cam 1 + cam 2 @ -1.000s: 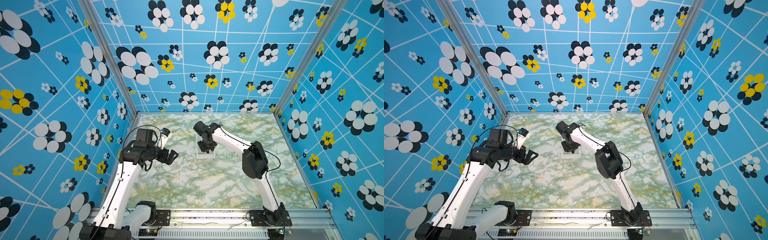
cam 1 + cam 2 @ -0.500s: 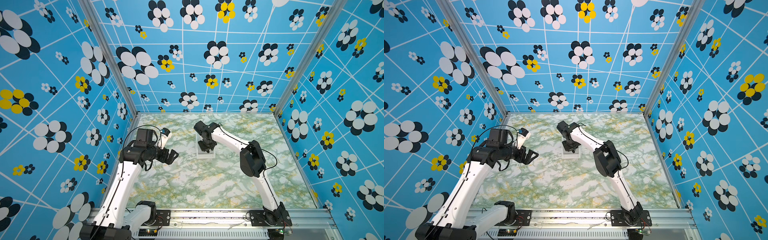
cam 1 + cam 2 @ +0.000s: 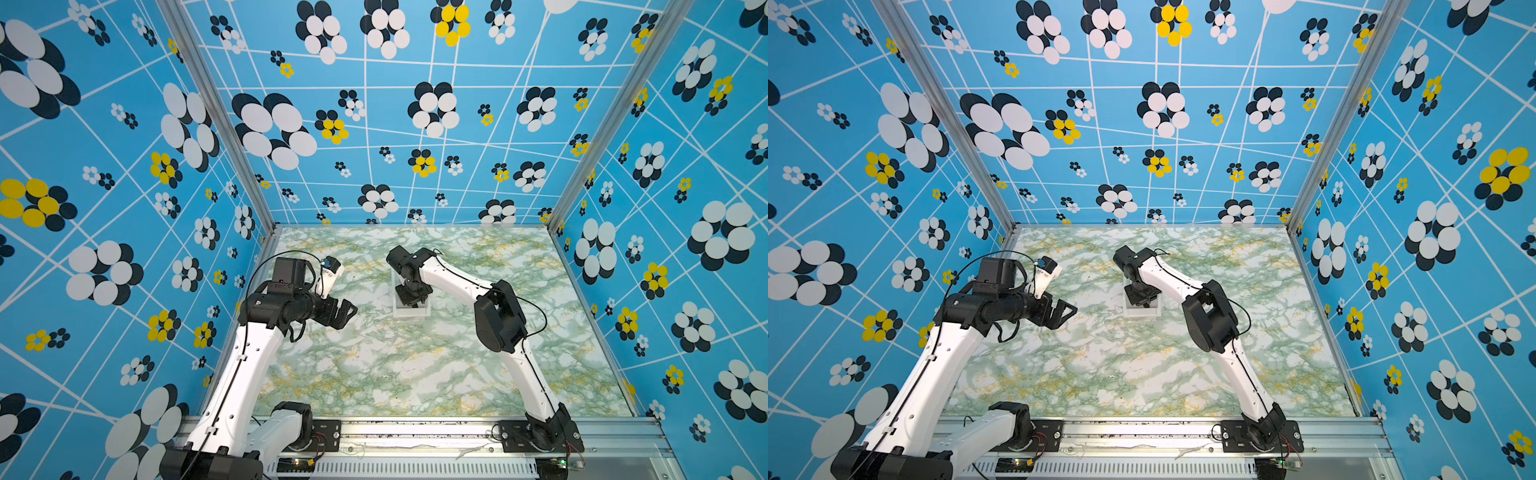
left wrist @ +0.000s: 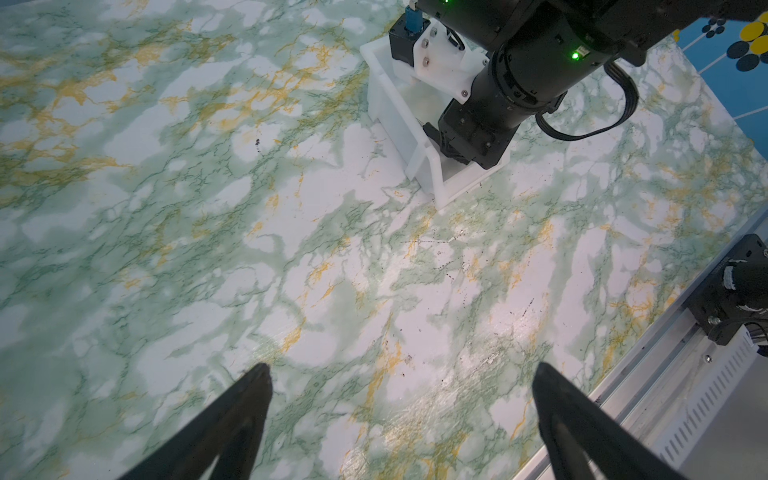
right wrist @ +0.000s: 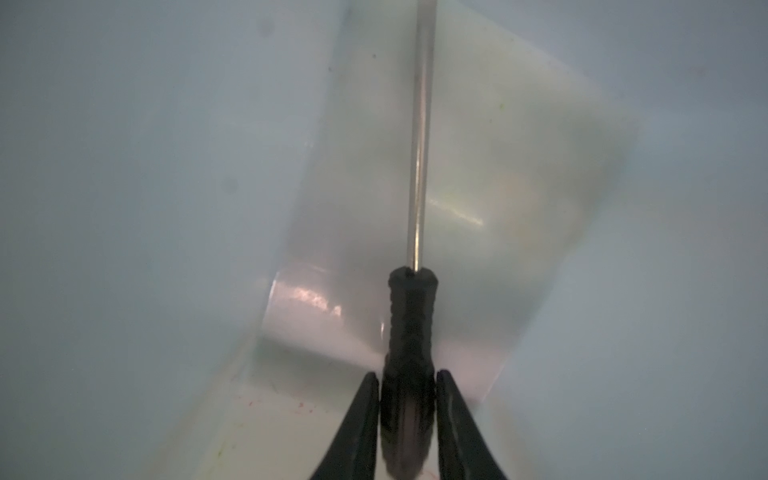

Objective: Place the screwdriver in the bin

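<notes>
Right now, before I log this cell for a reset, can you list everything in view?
screwdriver: one, black handle and metal shaft, inside the bin
bin: one, translucent white, on the table near its middle
table: one, green, white and yellow marble pattern, floor of the cell
walls: three, blue with white lines and black, white and yellow flowers, around the table
rail: one, silver, along the table's front edge
left arm, right arm: two, white with black joints, rising from the rail
left gripper: one, black, open, above bare table left of the bin
right gripper: one, black, down in the bin, fingertips either side of the handle; whether it grips is unclear
</notes>
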Robot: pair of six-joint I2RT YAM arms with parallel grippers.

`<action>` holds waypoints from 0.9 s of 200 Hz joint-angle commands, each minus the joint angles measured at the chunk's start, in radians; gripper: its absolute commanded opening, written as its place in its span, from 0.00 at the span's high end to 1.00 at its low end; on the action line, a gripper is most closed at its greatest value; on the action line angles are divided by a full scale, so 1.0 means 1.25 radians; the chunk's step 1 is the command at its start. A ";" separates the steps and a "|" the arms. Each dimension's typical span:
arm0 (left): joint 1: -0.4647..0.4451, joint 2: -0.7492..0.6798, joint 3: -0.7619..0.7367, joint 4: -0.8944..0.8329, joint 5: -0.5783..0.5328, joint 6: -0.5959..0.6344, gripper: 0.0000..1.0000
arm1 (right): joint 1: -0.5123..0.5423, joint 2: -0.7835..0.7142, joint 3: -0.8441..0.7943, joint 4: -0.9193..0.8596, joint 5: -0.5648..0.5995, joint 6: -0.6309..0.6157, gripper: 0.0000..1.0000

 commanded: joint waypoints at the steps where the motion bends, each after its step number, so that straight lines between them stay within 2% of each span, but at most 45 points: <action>1: 0.007 -0.009 -0.012 0.002 0.014 -0.007 0.01 | -0.005 0.022 0.020 -0.010 -0.008 0.000 0.69; 66: 0.008 -0.010 -0.011 0.002 0.014 -0.008 0.01 | -0.005 0.002 0.033 -0.023 0.003 0.001 0.66; 97: 0.007 -0.011 -0.029 0.024 0.017 -0.013 0.01 | -0.005 -0.026 0.097 -0.081 0.060 -0.004 0.62; 128: 0.002 0.004 -0.046 0.051 -0.041 -0.005 0.01 | -0.005 -0.105 0.094 -0.074 0.082 0.002 0.57; 143: 0.001 0.022 -0.041 0.053 -0.083 -0.002 0.01 | -0.005 -0.159 0.047 -0.033 0.095 0.010 0.54; 164: 0.001 0.073 -0.010 0.043 -0.133 -0.021 0.01 | -0.006 -0.310 -0.114 0.114 0.108 0.024 0.48; 169: 0.001 0.086 -0.003 0.044 -0.143 -0.028 0.01 | -0.007 -0.342 -0.157 0.154 0.110 0.027 0.39; 180: 0.001 0.107 0.004 0.057 -0.165 -0.046 0.01 | -0.013 -0.411 -0.245 0.236 0.107 0.038 0.31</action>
